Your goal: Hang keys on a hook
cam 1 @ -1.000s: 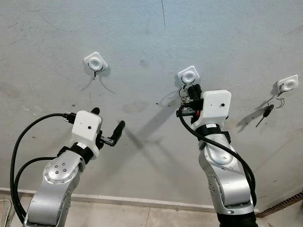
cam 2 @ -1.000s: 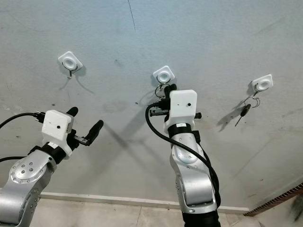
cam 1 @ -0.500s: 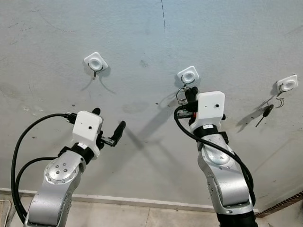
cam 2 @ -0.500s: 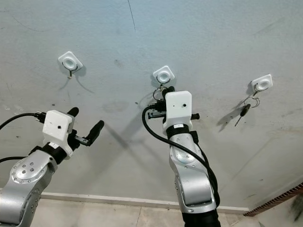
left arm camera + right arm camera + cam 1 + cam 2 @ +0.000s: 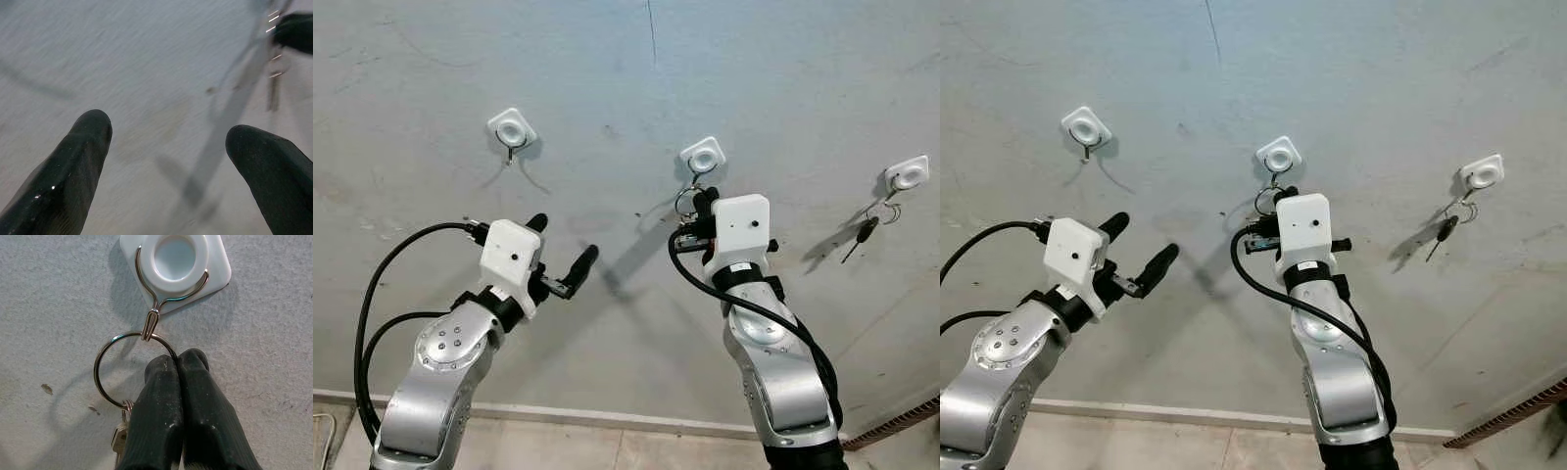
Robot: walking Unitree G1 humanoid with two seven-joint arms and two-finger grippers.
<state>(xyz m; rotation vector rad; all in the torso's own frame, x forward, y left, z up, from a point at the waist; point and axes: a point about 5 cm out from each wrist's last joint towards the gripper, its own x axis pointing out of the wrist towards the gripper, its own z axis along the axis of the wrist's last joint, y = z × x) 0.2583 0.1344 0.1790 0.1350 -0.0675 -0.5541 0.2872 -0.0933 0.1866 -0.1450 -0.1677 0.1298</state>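
We face a grey plaster wall [image 5: 607, 78] carrying three white stick-on hooks in a row. Going left to right: the left hook [image 5: 511, 129] has nothing on it. Below and just right of it we hold our left hand [image 5: 563, 257] up near the wall, its two black fingers [image 5: 73, 166] spread wide with nothing between them.

The middle hook [image 5: 176, 264] is the one in use. Our right hand [image 5: 177, 363] sits just under it, fingers pressed together and pinching the wire of the key ring [image 5: 110, 372] on its side. The top of the ring touches the hook's small metal tip [image 5: 149, 325], and as far as we can tell the ring is threaded over it. A silver-coloured key [image 5: 117, 440] dangles from a smaller loop at the ring's bottom, partly hidden behind our fingers.

The right hook [image 5: 908, 174] already holds another key set [image 5: 862, 235], which hangs slanted against the wall.

Handling judgement: the bunch looks light, so weight is no concern. The ring is thin, stiff, polished wire, likely to slip or twist in a pinch; the key swings freely below it. The side of the ring is the sensible hold, leaving the top arc free for the tip. The hook tip is short, so the ring may sit shallowly.
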